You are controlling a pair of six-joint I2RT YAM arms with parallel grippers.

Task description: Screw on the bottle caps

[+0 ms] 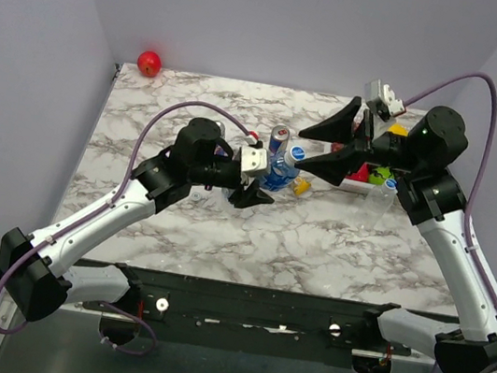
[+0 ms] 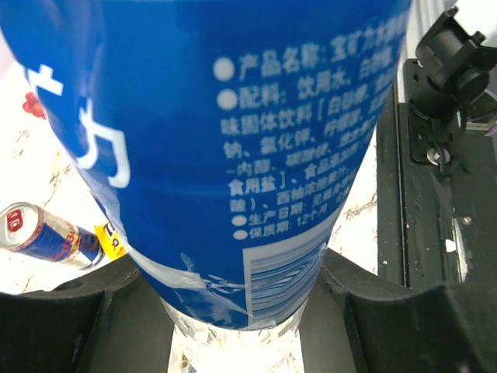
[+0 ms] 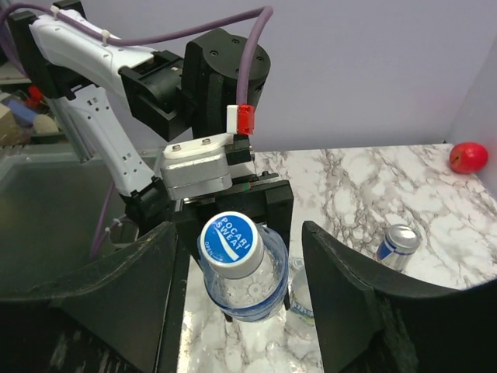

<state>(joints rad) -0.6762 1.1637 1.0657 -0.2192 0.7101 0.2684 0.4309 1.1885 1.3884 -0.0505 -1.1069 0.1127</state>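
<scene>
A clear bottle (image 1: 279, 171) with a blue label is held tilted above the table's middle, and my left gripper (image 1: 263, 186) is shut on its body. The label fills the left wrist view (image 2: 233, 140), with my left gripper (image 2: 242, 311) clamped around it. A blue cap (image 3: 231, 243) printed "Pocari Sweat" sits on the bottle's neck. My right gripper (image 3: 239, 233) is open, its fingers on either side of the cap without touching it; the top view shows the right gripper (image 1: 302, 152) there too. A second bottle (image 3: 301, 299) lies on the table underneath.
A blue-and-silver can (image 1: 279, 139) stands just behind the held bottle. It also shows in the right wrist view (image 3: 398, 245). A tray (image 1: 359, 187) of coloured things and a clear bottle (image 1: 378, 205) sit on the right. A red ball (image 1: 149, 63) lies at the far left corner.
</scene>
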